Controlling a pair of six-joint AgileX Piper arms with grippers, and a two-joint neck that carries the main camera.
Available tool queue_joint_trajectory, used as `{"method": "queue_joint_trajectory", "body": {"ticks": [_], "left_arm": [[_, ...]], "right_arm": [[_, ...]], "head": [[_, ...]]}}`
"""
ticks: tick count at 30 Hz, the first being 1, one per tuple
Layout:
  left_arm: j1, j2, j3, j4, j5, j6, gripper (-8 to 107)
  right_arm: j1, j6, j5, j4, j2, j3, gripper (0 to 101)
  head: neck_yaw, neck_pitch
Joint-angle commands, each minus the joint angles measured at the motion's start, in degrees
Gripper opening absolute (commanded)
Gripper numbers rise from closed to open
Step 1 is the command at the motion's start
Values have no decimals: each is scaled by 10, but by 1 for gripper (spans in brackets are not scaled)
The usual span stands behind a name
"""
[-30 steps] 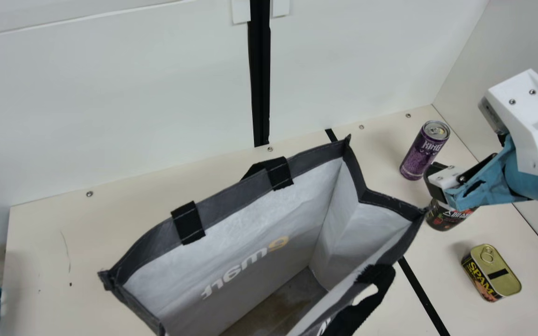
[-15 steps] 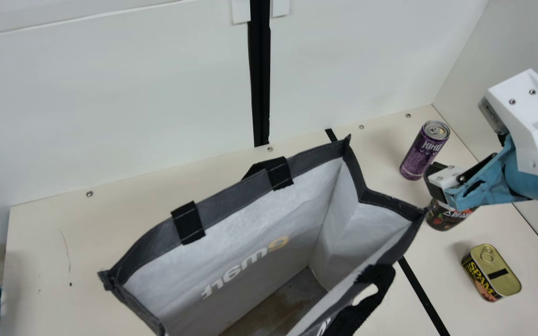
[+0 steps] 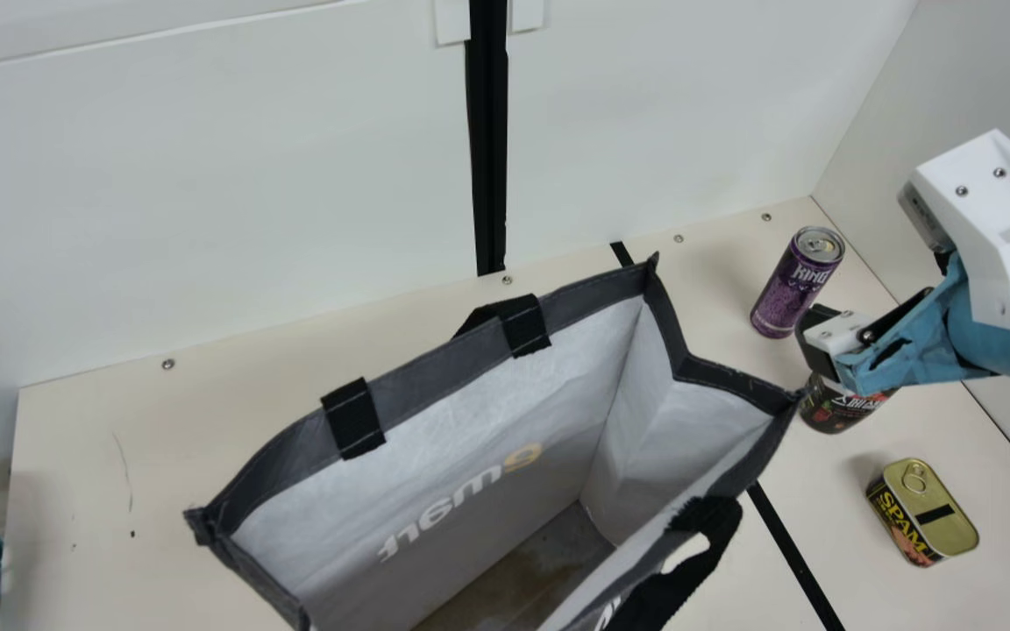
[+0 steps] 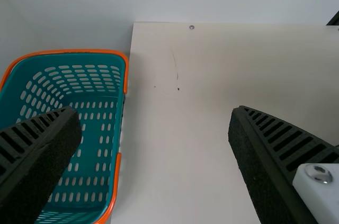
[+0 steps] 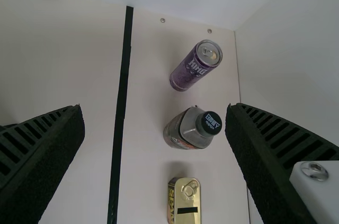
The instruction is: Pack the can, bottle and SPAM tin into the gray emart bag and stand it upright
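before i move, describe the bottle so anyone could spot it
In the main view, find the big gray open bag; right of it on the cream table is the squat, dark-labelled bottle. It sits between the purple metal can and gold-lidded SPAM tin, and alone has a round black cap.

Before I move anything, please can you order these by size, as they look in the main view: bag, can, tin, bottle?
1. Bag, clearly the largest.
2. Can and tin: they look nearly alike, so I do not rank them.
Unranked: bottle, partly hidden there by the right gripper.
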Motion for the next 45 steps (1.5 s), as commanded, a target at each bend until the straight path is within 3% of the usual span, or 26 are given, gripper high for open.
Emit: {"method": "queue_joint_trajectory", "body": {"ticks": [1, 17, 30, 45], "left_arm": [[0, 0, 0, 0, 0, 0, 90], [16, 37, -33, -52, -3, 16, 90], [42, 84, -96, -103, -2, 77, 90], [-32, 127, -170, -85, -5, 79, 90]], "right_arm": [[0, 0, 0, 0, 0, 0, 95], [0, 0, 0, 0, 0, 0, 95], [0, 0, 0, 0, 0, 0, 95], [0, 0, 0, 0, 0, 0, 95]], "head": [[-1, -13], [-1, -13], [-1, -13], [-1, -13]]}}
